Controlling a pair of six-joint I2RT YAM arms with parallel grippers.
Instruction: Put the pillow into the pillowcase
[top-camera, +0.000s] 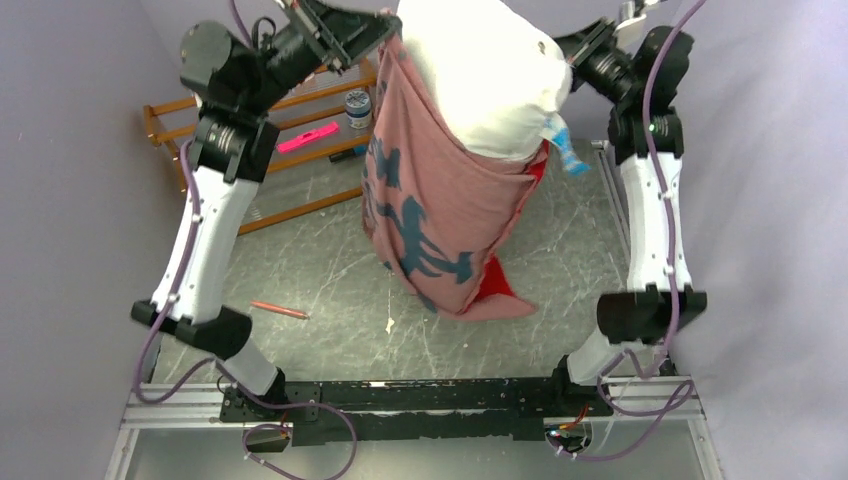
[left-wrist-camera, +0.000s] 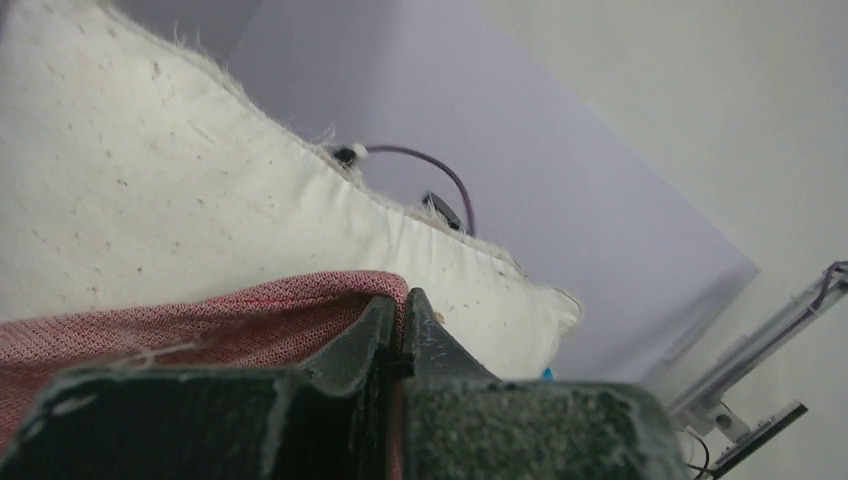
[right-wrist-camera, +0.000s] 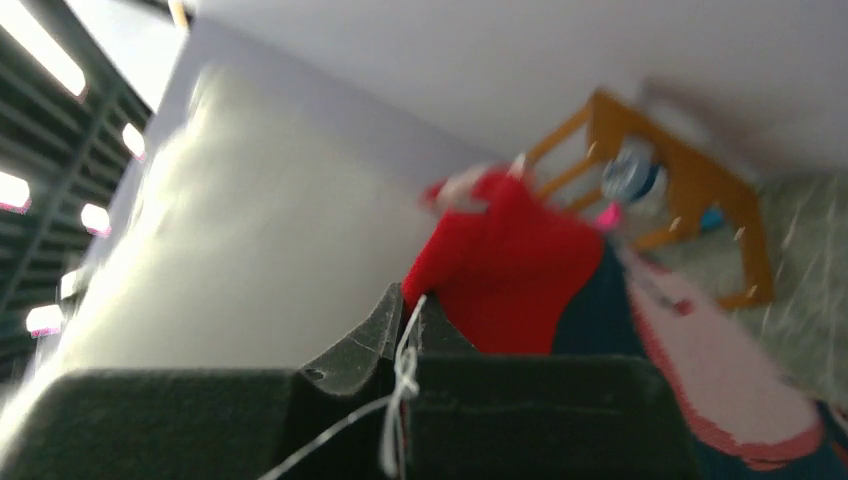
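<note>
Plump, soft and light, the pillow (top-camera: 490, 70) is seen half sunk in the limp pillowcase (top-camera: 430, 200) between both pairs of fingers, its hem being pinched by the left gripper (left-wrist-camera: 400, 305) and probably by the closed right gripper (right-wrist-camera: 405, 300), so the hem is judged the place to be held.

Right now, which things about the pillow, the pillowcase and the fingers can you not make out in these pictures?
- Pillow: its top is cut off by the upper edge of the top view.
- How deep it sits: the pillowcase covers its lower part.
- What the right fingers pinch: the right wrist view is blurred.
- Label of the small jar: too small in the top view.
</note>
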